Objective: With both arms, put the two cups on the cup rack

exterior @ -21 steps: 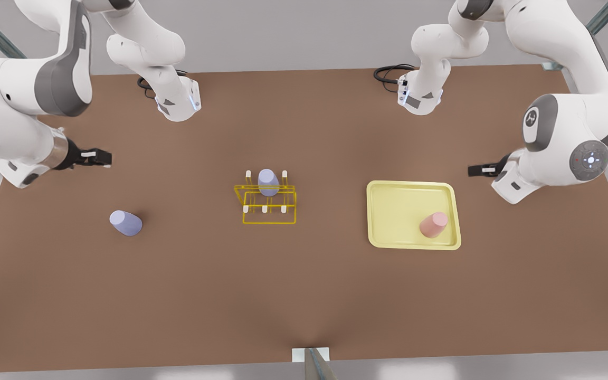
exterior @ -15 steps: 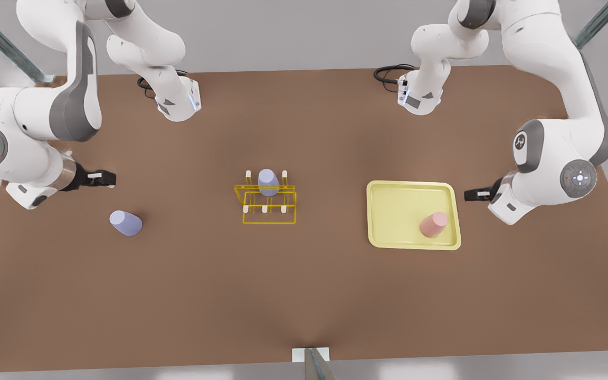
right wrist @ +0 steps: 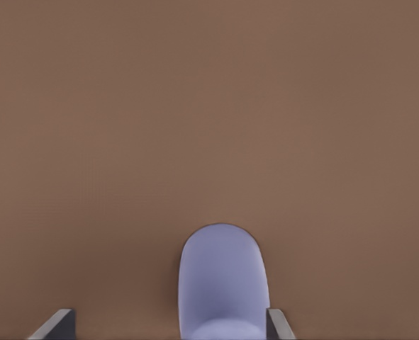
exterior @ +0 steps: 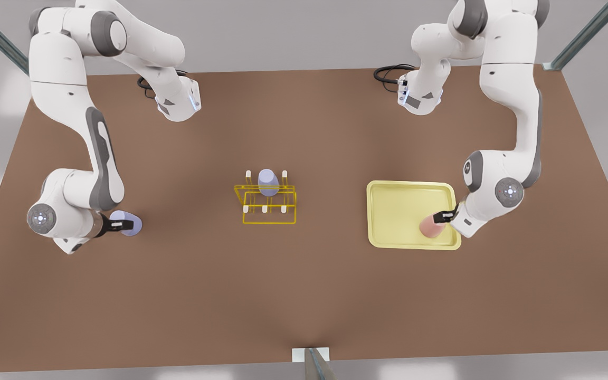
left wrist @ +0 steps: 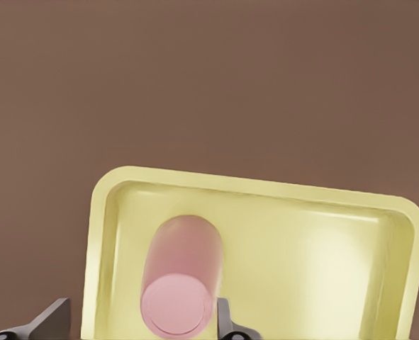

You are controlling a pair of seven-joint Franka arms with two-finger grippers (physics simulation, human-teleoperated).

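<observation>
A smooth tapered pink cup [left wrist: 182, 283] sits between the left end effector's [left wrist: 134, 319] spread fingers, in a glossy pale-yellow rimmed tray [exterior: 388, 191]. The right end effector [right wrist: 170, 324], also spread, flanks a matte lavender tumbler [right wrist: 223, 282] at nine o'clock on the plain brown surface [exterior: 304, 285].

rack [exterior: 266, 203] mid-table, one cup [exterior: 267, 181] on it | second cup [exterior: 127, 222] front view's left | third cup [exterior: 433, 226] in tray [exterior: 388, 211], right, seemingly upside down
</observation>
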